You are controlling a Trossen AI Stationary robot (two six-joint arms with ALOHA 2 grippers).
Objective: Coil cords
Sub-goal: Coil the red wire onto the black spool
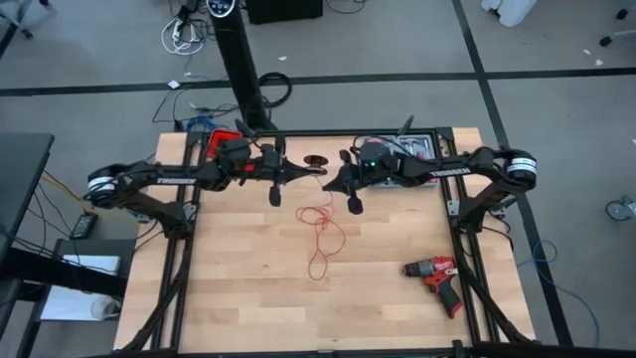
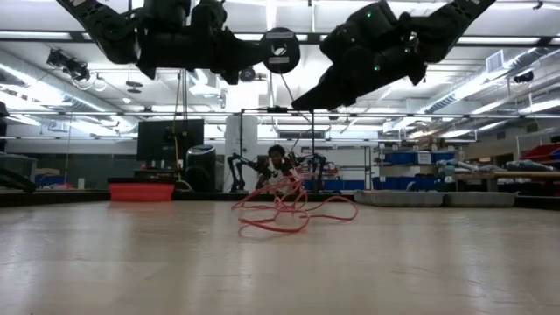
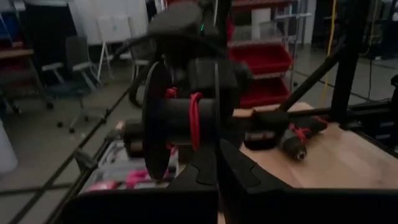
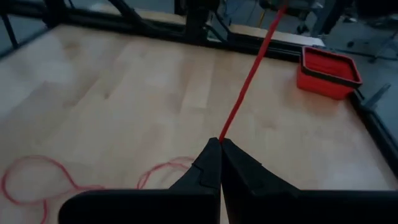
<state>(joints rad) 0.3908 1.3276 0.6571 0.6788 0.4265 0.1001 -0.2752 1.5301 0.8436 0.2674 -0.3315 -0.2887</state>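
Your right gripper (image 4: 219, 144) was pinched fully shut on the thin red cord (image 4: 249, 81); left gripper (image 3: 217, 163) clamped a black spool (image 3: 180, 121). Slack looped on the wooden worktop (image 1: 248, 288).

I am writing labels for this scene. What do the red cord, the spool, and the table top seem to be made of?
Red cord: likely plastic-coated wire, thin and smooth, falling in loose springy loops.
Spool: probably matte black plastic, with a dull even surface and flat round flanges.
Table top: pale wood, apparently joined strips, with visible grain lines and a faint sheen.
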